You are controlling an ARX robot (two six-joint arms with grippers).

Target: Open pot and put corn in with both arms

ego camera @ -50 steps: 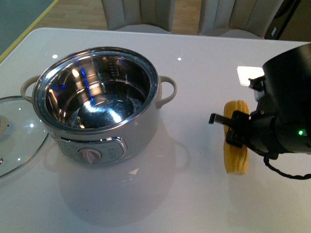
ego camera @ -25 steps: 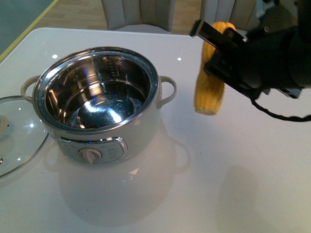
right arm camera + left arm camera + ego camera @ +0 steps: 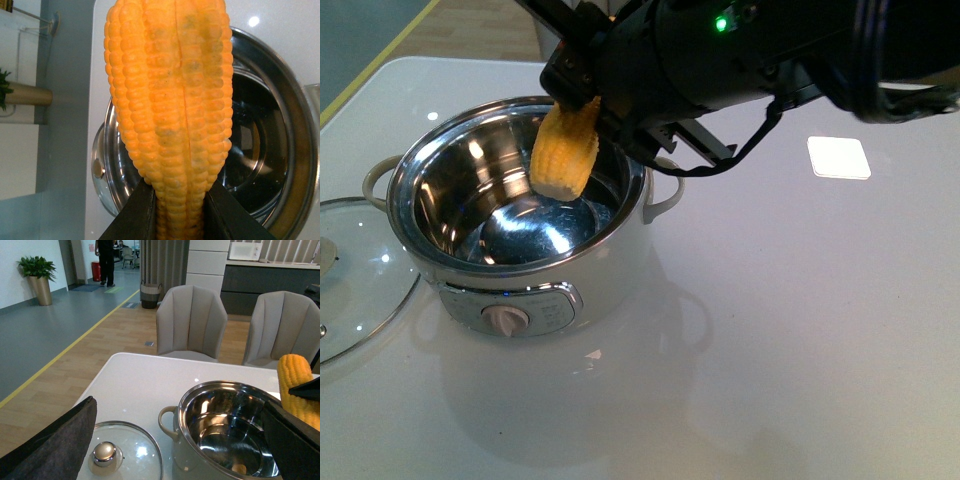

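The cream-white pot (image 3: 615,275) stands open on the white table, its steel bowl empty. My right gripper (image 3: 582,98) is shut on the yellow corn (image 3: 565,150) and holds it tilted, tip down, over the bowl's far side, above the bottom. In the right wrist view the corn (image 3: 170,110) is clamped between the two dark fingers (image 3: 132,215) over the pot's rim (image 3: 295,150). The left gripper (image 3: 178,405) is open and empty, its pads (image 3: 60,445) standing wide apart beside the pot (image 3: 182,460), with the corn (image 3: 300,390) at the far side.
The glass lid (image 3: 360,270) lies flat on the table left of the pot, and in the left wrist view its knob (image 3: 105,452) faces up. Two grey chairs (image 3: 190,320) stand behind the table's far edge. A bright light patch (image 3: 838,157) lies at the right.
My right gripper lifted the corn off the table at the right, carried it up and to the left, and now holds it over the pot's bowl.
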